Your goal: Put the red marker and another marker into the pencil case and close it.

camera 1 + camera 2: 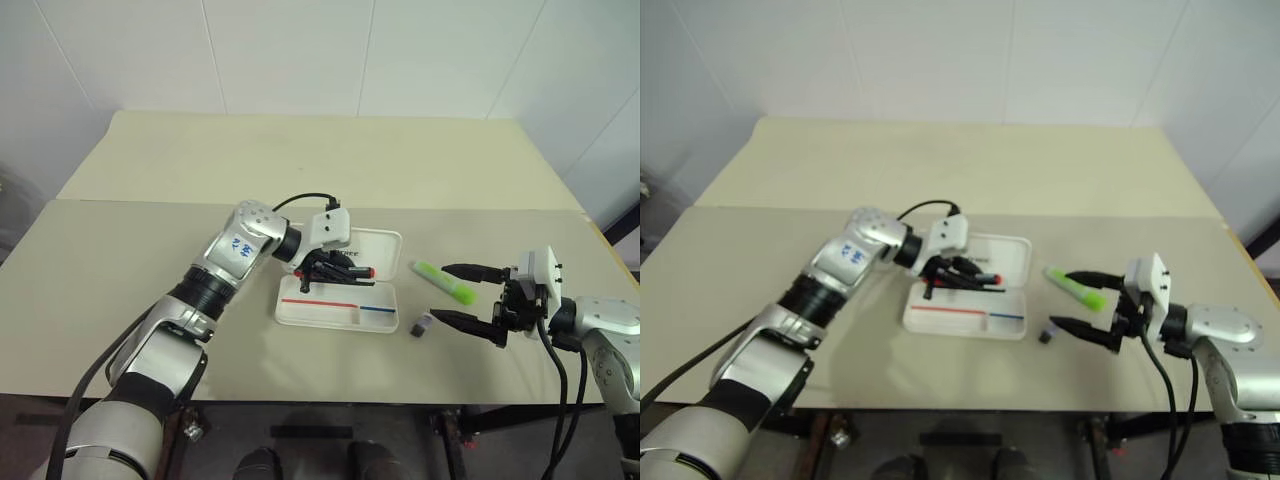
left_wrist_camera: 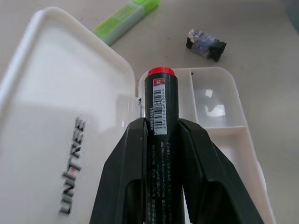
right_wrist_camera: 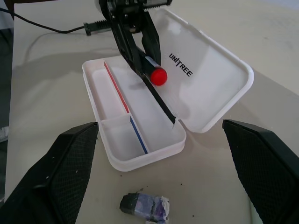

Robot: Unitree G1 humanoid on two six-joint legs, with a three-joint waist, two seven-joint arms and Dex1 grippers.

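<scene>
"UNITREE" is printed in black capitals on the inner face of the open lid of the white pencil case [image 3: 140, 116], which lies on the beige table [image 1: 130, 250]; a red and a blue stripe are seen along a divider in its tray. A white barcode label with small print too fine to be read is carried on the black barrel of the red marker [image 2: 160, 107]. The marker is clamped between the two black fingers of the left gripper [image 2: 161, 140] and is held above the open case, red end pointing outward; its rear part is hidden between the fingers. The right gripper [image 1: 462, 294] is spread wide and holds nothing. The light-green highlighter [image 1: 445, 281] lies on the table near one of its fingertips, just beside the case. A small dark grey stubby object [image 3: 142, 205] with an unreadable bluish wrapping lies near the case's corner.
</scene>
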